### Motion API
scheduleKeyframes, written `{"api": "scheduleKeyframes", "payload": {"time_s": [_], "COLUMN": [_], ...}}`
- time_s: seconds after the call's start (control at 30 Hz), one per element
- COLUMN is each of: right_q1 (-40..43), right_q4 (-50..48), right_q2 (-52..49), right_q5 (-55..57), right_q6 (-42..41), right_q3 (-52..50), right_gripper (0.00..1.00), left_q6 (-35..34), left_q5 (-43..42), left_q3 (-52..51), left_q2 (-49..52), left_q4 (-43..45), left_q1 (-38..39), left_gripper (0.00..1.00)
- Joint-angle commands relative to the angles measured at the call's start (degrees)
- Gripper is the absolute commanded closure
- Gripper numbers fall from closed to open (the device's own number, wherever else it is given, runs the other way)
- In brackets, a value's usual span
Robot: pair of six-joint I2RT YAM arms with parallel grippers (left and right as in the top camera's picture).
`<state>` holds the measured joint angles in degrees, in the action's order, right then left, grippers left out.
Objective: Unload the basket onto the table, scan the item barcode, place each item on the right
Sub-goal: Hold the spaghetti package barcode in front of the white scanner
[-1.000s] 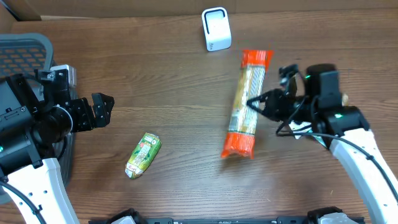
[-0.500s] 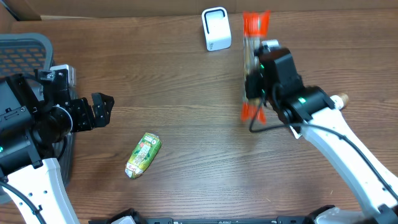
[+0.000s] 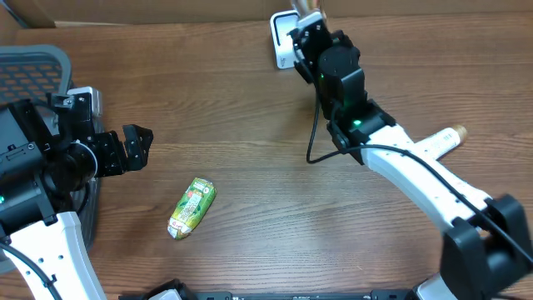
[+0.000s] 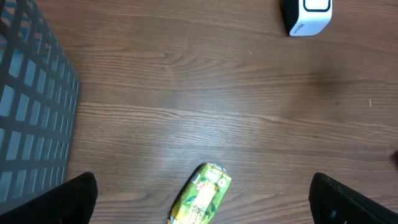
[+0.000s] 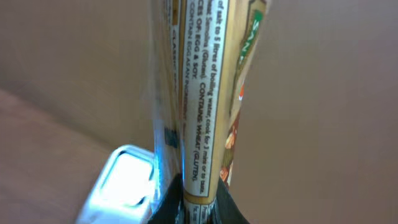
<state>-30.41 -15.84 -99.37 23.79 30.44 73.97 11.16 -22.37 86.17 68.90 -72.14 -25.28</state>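
One pasta packet, one scanner, one green pouch, one basket.

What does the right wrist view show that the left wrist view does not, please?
Only the right wrist view shows the pasta pack, clamped in the right gripper, with its printed text readable. Only the left wrist view shows the green pouch and the mesh basket at the left edge. Both show the white scanner.

green packet: lying flat on wooden desk, near its front | grey mesh basket: at desk's left edge
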Motion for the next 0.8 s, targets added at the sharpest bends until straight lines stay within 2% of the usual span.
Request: {"api": "scheduleKeyframes", "payload": {"time_s": [0.0, 0.13, 0.23, 0.4, 0.5, 0.6, 0.77], "right_q1": [0.26, 0.76, 1.77, 3.28, 3.43, 3.50, 3.50], "right_q4": [-8.83, -22.75, -28.61, -28.17, -24.39, -19.69, -19.58], "right_q2": [-5.38, -12.26, -18.64, -26.05, -28.92, -29.38, -30.14], "right_q5": [1.92, 1.55, -0.55, -1.44, -4.15, -8.44, -10.05], "right_q6": [19.28, 25.33, 28.41, 29.88, 29.88, 29.83, 29.88], "right_q3": [2.82, 3.04, 5.79, 14.80, 20.13, 21.66, 21.75], "right_gripper": [0.96, 0.96, 0.96, 0.96, 0.96, 0.96, 0.96], "left_q6": [1.29, 1.29, 1.29, 1.29, 1.29, 1.29, 1.29], "left_q5": [-1.03, -1.03, -1.03, -1.03, -1.03, -1.03, -1.03], "left_q3": [0.11, 0.11, 0.11, 0.11, 0.11, 0.11, 0.11], "left_q2": [0.00, 0.00, 0.00, 0.00, 0.00, 0.00, 0.00], "left_q4": [0.17, 0.17, 0.17, 0.17, 0.17, 0.15, 0.17], "left_q1": [-0.31, -0.31, -0.31, -0.31, -0.31, -0.31, -0.31], "left_gripper": [0.00, 0.01, 0.00, 0.00, 0.00, 0.00, 0.00]}}
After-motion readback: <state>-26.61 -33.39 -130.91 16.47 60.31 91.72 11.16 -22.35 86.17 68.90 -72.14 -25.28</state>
